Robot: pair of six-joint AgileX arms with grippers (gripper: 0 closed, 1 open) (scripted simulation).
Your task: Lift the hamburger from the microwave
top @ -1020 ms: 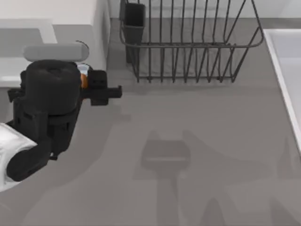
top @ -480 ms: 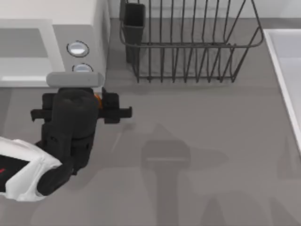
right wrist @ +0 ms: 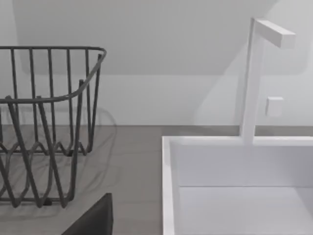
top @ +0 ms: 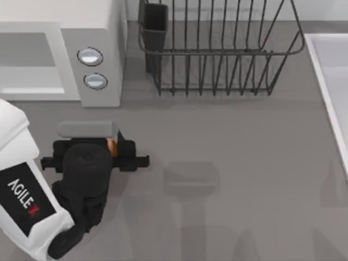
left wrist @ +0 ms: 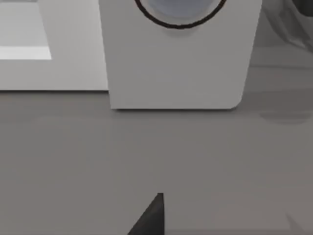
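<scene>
The microwave (top: 60, 49) stands at the far left corner of the grey surface (top: 228, 163), with its two round knobs (top: 90, 56) on the panel facing up to the camera. Just beside it, along the far edge, stands a black wire dish rack (top: 217, 49). A white sink (top: 331, 81) lies at the right edge. The left tool (top: 112, 148) is over the surface in front of the microwave, apart from it, and an orange bit of the hamburger (top: 112, 145) shows at the tool, mostly hidden under the black wrist.

Left arm (top: 24, 201): white shell, black panel lettered AGILEX, bulky black wrist, black gripper (top: 111, 148)
</scene>
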